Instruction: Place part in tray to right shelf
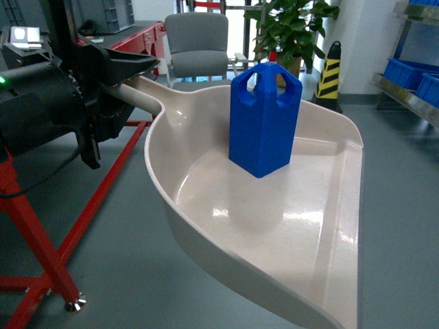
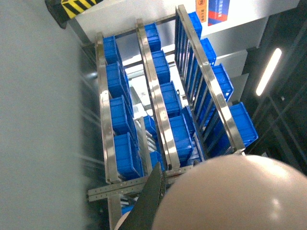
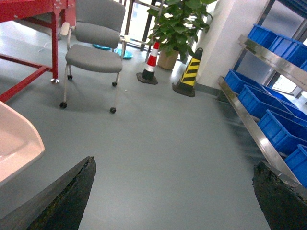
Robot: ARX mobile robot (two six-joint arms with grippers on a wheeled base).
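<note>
The blue part (image 1: 264, 120) stands upright in the back half of the cream tray (image 1: 274, 226), which is held in the air. My left gripper (image 1: 135, 77) is shut on the tray's handle (image 1: 140, 94) at the upper left. In the left wrist view the tray's rounded back (image 2: 230, 196) fills the lower right beside one dark finger (image 2: 152, 199). My right gripper (image 3: 175, 191) is open over bare floor, and the tray's lip (image 3: 17, 139) shows at its left. The right shelf (image 1: 411, 96) stands at the right edge, its steel rail (image 3: 254, 125) running past blue crates.
A grey chair (image 1: 197, 44), a potted plant (image 1: 291, 27) and a striped cone (image 1: 329, 72) stand behind the tray. A red frame (image 1: 41, 253) rises at the left. Blue crates (image 3: 276, 129) sit on the shelf. Grey floor (image 3: 168, 139) lies between tray and shelf.
</note>
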